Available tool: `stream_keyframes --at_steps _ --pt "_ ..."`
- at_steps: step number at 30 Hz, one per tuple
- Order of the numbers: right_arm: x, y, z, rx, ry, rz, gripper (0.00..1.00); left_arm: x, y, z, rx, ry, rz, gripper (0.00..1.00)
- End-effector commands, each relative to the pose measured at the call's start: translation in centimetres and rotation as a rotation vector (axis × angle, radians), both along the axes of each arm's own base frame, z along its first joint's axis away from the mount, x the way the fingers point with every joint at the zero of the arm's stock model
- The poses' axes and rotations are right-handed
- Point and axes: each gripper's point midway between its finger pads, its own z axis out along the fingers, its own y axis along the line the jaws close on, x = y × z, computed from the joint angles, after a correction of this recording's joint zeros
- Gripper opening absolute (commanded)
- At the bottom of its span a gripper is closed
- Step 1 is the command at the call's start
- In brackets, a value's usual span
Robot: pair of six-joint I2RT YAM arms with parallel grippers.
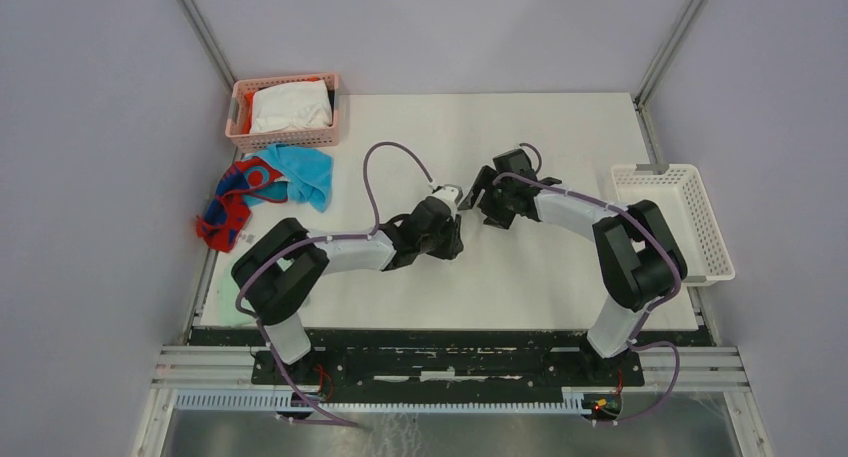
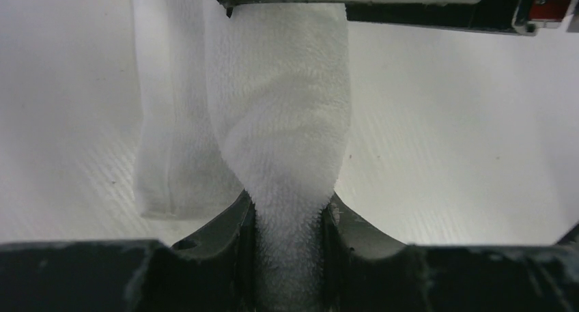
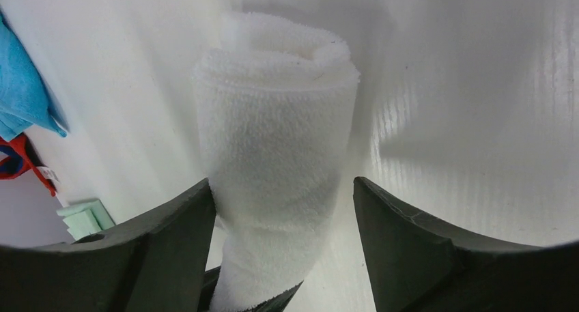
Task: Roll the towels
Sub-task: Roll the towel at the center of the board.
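cloth (image 1: 290, 107) in basket (image 1: 285, 138) at table's (image 1: 560, 287) far left corner; two towels (image 1: 270, 177) just before it; bundled towel (image 3: 273, 141) mid-table; second basket (image 1: 700, 267) at right edge.

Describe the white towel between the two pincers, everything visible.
The white towel is fluffy terry cloth, folded over into a loose bundle with layers showing at one end. The left pincer clamps the opposite end, squeezing it narrow; a flat flap shows beside it. The right pincer stands open on either side of the bundle. Place: middle of the table.
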Motion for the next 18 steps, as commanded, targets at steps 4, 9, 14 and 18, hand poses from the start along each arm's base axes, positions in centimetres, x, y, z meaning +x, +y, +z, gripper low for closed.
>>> stream_keyframes --at_steps 4,9,14,18 --pt "2.7 0.4 0.6 0.09 -0.077 -0.056 0.8 -3.4 -0.4 -2.1 -0.165 0.286 -0.018 0.14" --pt "3.6 -0.8 -0.7 0.062 -0.062 -0.105 0.8 -3.4 0.1 -2.9 -0.149 0.32 0.004 0.14" --pt "3.7 -1.2 -1.8 -0.011 -0.005 -0.083 0.77 -3.5 0.2 -3.5 -0.132 0.338 0.01 0.14" --pt "2.7 -2.0 -3.3 -0.079 0.061 -0.079 0.67 -3.3 0.6 -3.4 -0.115 0.328 0.024 0.21"
